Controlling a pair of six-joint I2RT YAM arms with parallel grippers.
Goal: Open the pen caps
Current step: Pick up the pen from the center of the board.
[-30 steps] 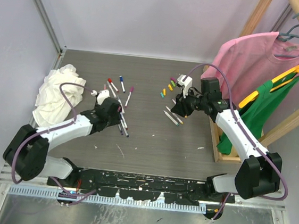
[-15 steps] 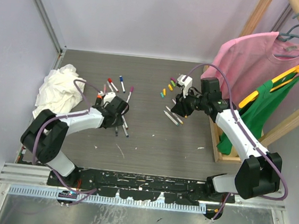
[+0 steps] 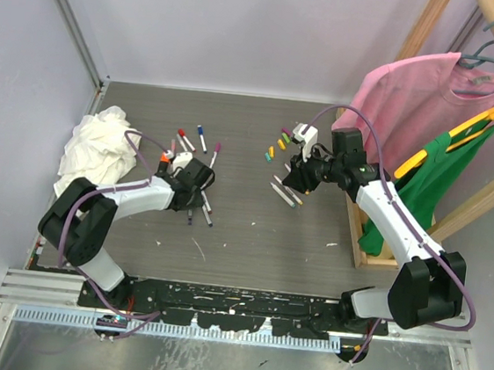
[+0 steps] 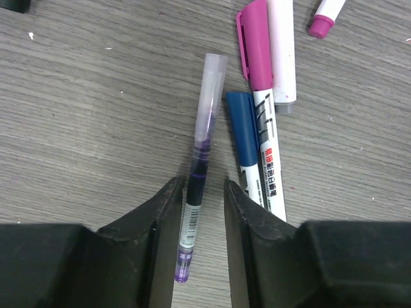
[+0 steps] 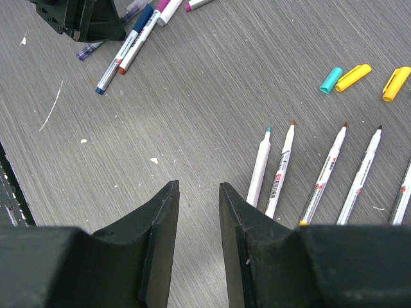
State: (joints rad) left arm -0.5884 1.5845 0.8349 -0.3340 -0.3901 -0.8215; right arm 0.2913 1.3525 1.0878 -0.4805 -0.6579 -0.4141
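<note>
My left gripper [image 4: 202,186] is open and low over the table, its jaws on either side of a purple pen [image 4: 195,176] that lies flat with a clear cap [image 4: 210,86]. Beside it lie pens with a blue cap [image 4: 241,131], a magenta cap [image 4: 252,45] and a pink cap [image 4: 319,25]. In the top view the left gripper [image 3: 195,187] is at this pen cluster. My right gripper [image 5: 198,187] is open and empty above bare table. Loose teal [image 5: 331,80] and yellow caps [image 5: 353,77] lie past several uncapped pens [image 5: 259,165].
A white cloth rag [image 3: 95,156] lies at the left. A wooden rack [image 3: 360,241] with a pink shirt [image 3: 415,97] and a green garment [image 3: 433,178] stands at the right. More capped pens [image 3: 201,138] lie behind the left gripper.
The left arm has swung its elbow in and brought its gripper down over the pen cluster, around the purple pen. The right arm has not moved.
</note>
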